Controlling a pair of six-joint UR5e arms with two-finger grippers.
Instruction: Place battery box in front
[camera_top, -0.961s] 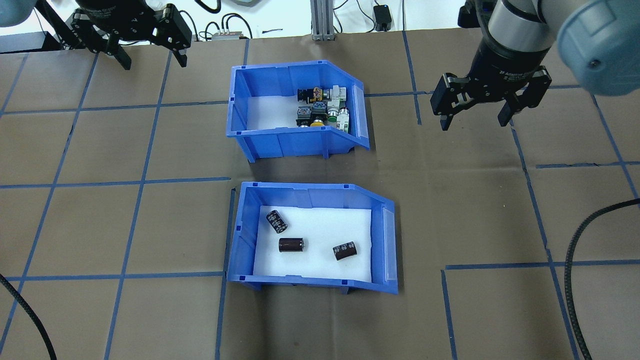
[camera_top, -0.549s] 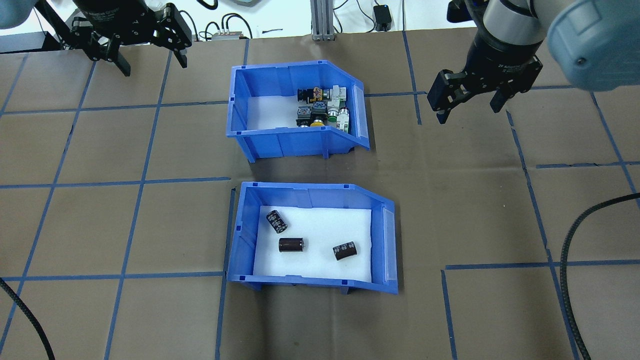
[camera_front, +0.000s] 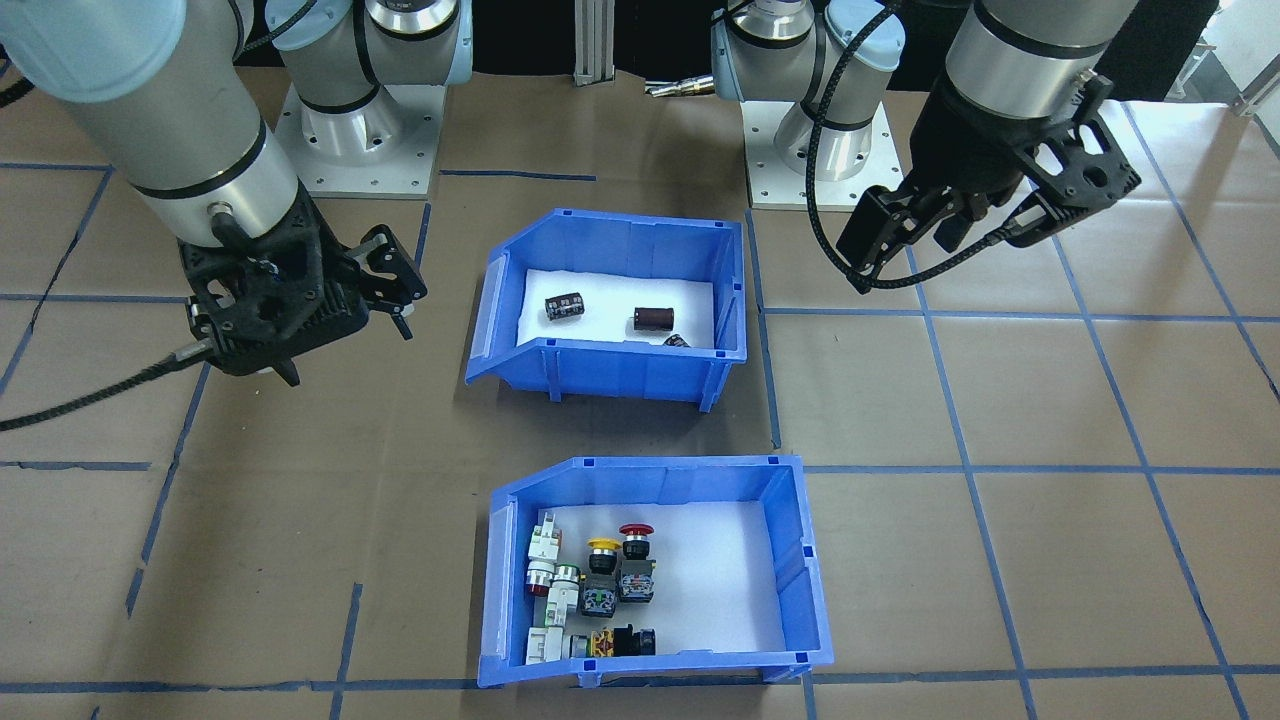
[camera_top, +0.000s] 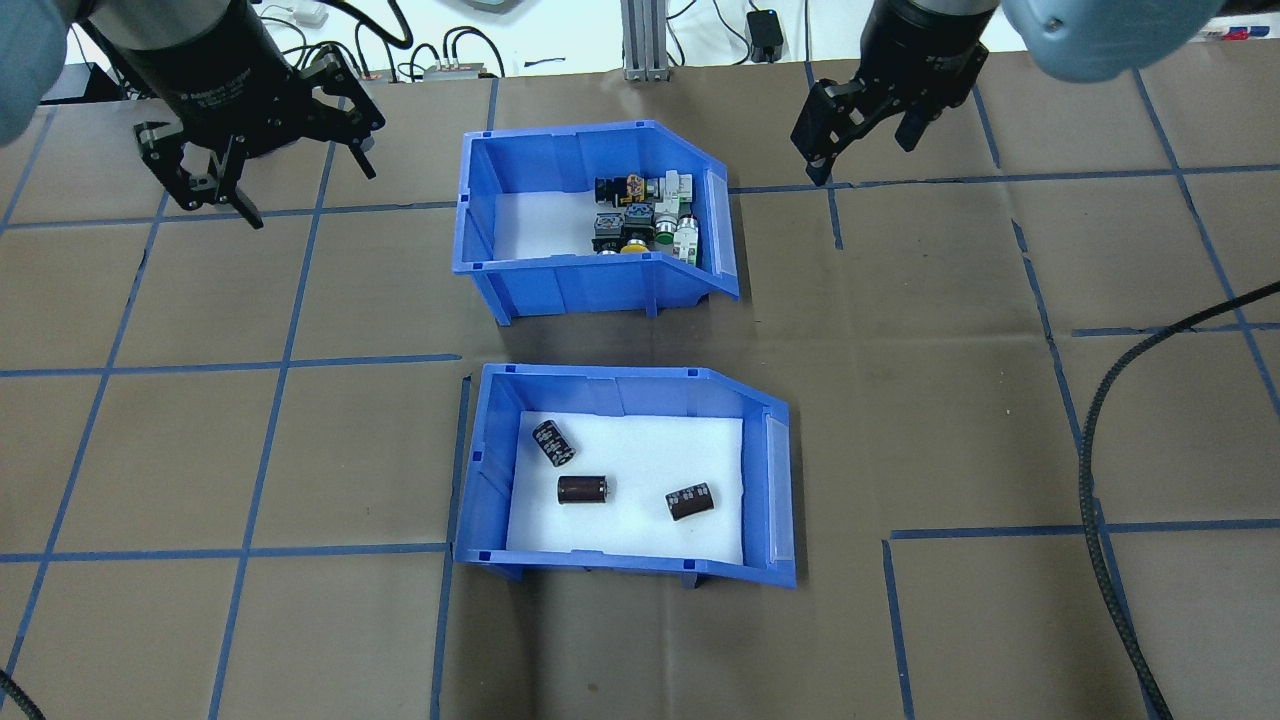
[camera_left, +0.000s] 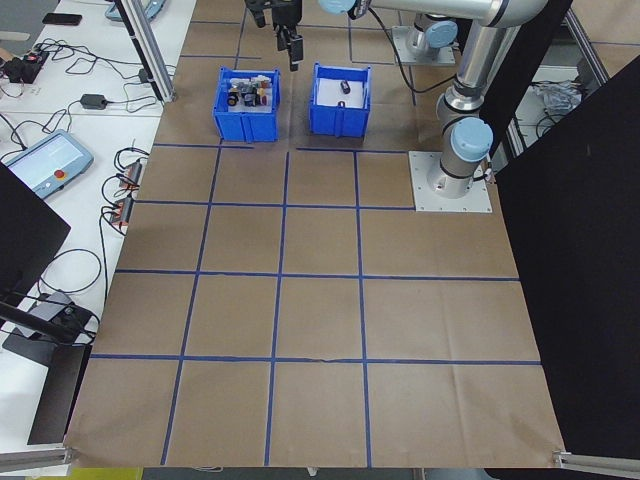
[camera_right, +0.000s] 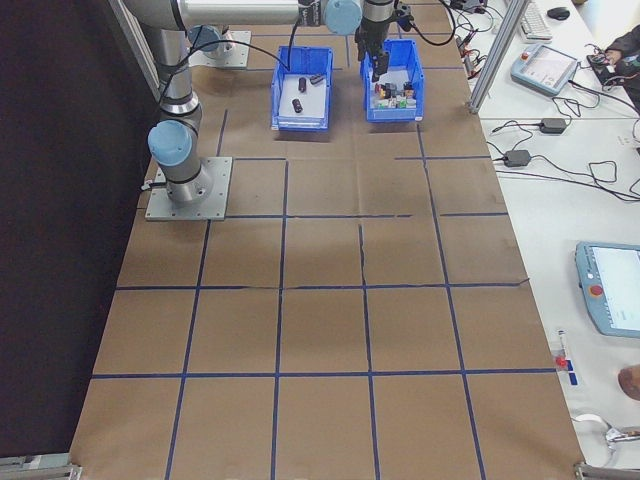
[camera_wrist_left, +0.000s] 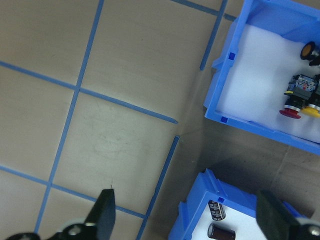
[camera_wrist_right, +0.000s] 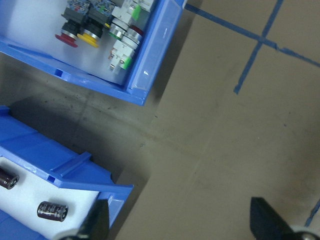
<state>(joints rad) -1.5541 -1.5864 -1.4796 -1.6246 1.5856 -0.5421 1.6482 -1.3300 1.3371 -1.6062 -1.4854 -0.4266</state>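
Note:
The battery box (camera_top: 770, 470) is a blue bin with a white liner, resting on the table nearer the robot's base. Three dark cylinders (camera_top: 582, 489) lie loose in it. The front-facing view shows the battery box (camera_front: 610, 375) as the upper bin. My left gripper (camera_top: 313, 198) hangs open and empty over the table, left of the far bin. My right gripper (camera_top: 860, 158) is open and empty, right of that far bin. The left wrist view catches a corner of the battery box (camera_wrist_left: 192, 215), and the right wrist view shows the battery box (camera_wrist_right: 60, 165) at lower left.
A second blue bin (camera_top: 480, 200) with red, yellow and white push-button switches (camera_top: 645, 215) stands farther from the robot, a narrow gap from the battery box. A black cable (camera_top: 1100, 420) loops over the table at the right. Blue tape lines grid the brown surface.
The right gripper has swung left and toward the far edge. The left gripper has come away from the far edge, nearer the far bin. Both bins stay put.

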